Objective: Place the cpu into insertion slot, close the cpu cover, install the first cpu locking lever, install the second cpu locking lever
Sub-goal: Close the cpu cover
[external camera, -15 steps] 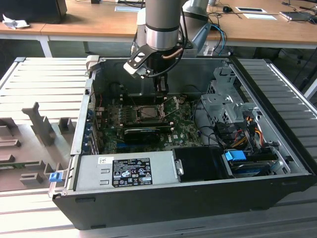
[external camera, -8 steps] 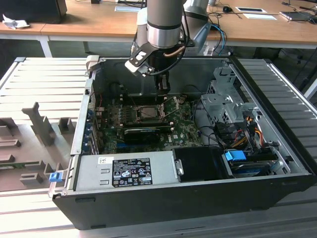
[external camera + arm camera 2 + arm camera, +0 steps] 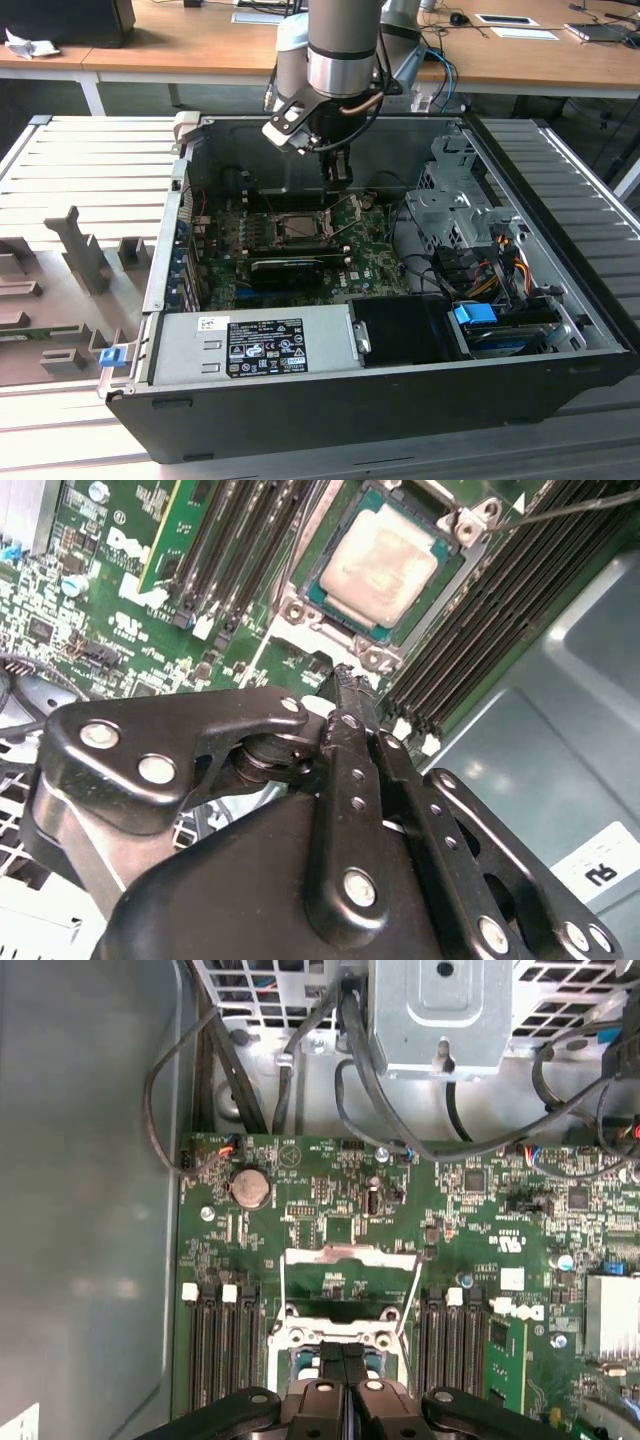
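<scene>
My hand [image 3: 337, 172] hangs inside the open computer case [image 3: 300, 420], over the green board [image 3: 370, 265]. Its fingers [image 3: 345, 780] are pressed flat together with nothing between them. In both wrist views the tips sit just beside one edge of the insertion slot [image 3: 300, 608] and not over its middle; whether they touch the board I cannot tell.

The cpu [image 3: 385, 565] already lies flat in the slot, its pale square face bare and its edge visible all round. The cpu cover [image 3: 347, 1256] is not down on it. In the first wrist view it stands swung back at the far side of the slot, with a thin wire lever [image 3: 283, 1285] at one side and a second lever [image 3: 414, 1285] at the other.
</scene>
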You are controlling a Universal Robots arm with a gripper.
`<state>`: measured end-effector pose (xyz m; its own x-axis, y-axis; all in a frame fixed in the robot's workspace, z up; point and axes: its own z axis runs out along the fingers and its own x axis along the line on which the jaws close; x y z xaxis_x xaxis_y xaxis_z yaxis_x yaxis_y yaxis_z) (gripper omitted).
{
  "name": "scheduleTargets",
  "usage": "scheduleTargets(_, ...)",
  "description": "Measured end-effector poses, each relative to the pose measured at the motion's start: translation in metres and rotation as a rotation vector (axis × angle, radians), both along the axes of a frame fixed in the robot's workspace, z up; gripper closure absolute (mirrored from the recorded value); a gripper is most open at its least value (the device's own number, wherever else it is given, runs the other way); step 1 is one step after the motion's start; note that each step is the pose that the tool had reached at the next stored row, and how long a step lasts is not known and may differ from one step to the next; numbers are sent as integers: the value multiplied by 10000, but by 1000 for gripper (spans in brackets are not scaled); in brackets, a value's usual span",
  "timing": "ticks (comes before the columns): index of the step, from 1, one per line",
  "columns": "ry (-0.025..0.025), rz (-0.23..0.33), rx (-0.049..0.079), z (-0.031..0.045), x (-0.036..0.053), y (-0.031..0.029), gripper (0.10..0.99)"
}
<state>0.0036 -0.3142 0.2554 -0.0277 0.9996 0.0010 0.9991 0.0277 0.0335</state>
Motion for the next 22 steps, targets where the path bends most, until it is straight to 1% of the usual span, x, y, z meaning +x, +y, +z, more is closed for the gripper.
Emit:
scheduleTargets(3, 13, 1, 0, 0, 62, 0, 980)
scheduleTargets(8, 29, 0, 3, 18, 105, 0, 980)
scheduleTargets(15, 51, -1, 1, 20, 177, 0, 980)
scheduleTargets(19, 70, 2, 1, 20, 232, 0, 980)
scheduleTargets(22, 71, 0, -8, 20, 280, 0, 980)
